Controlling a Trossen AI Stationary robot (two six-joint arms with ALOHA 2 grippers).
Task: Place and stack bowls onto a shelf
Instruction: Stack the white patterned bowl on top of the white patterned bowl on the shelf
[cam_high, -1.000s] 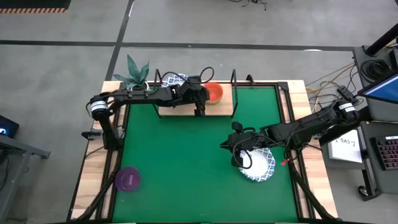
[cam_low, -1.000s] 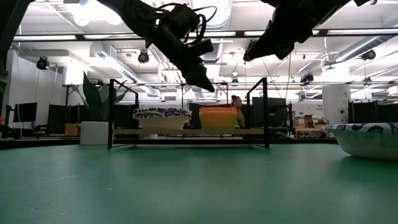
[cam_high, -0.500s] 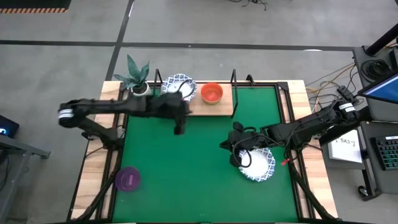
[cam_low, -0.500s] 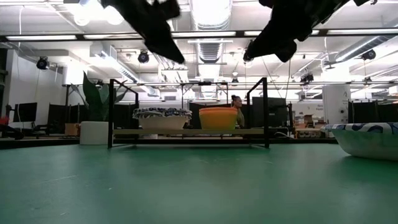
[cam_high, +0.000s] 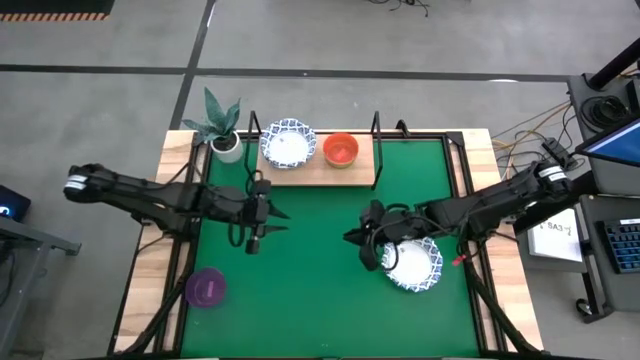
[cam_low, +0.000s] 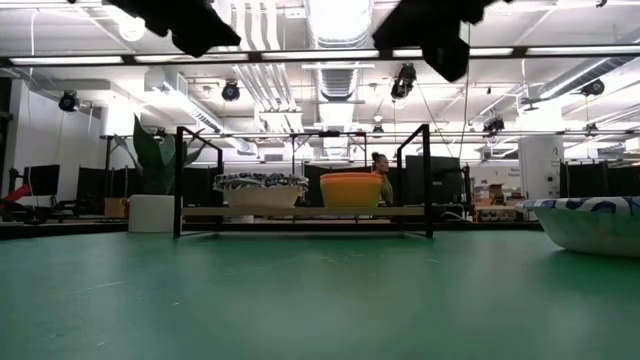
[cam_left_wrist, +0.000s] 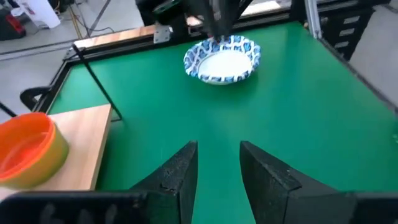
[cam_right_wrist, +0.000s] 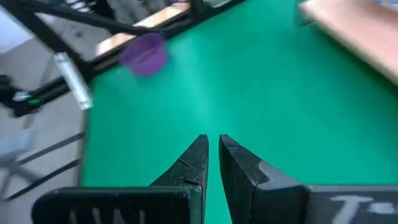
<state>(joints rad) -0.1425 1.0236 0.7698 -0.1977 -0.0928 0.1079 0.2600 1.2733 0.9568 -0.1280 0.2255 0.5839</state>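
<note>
While the left hand (cam_high: 272, 221) hovers apart over the mat (cam_high: 320, 290), two bowls (cam_high: 287, 143) sit on the shelf (cam_high: 310, 172). The right hand (cam_high: 356, 240), nearly together, hangs beside a patterned bowl (cam_high: 415, 266).

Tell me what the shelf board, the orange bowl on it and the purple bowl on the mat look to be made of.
The shelf board looks like light wood, pale and matt, with thin black posts, probably metal. The orange bowl seems to be plastic: one plain colour, smooth with a slight sheen. The purple bowl looks like plastic too, plain and faintly translucent, though it shows too small to be sure.
</note>
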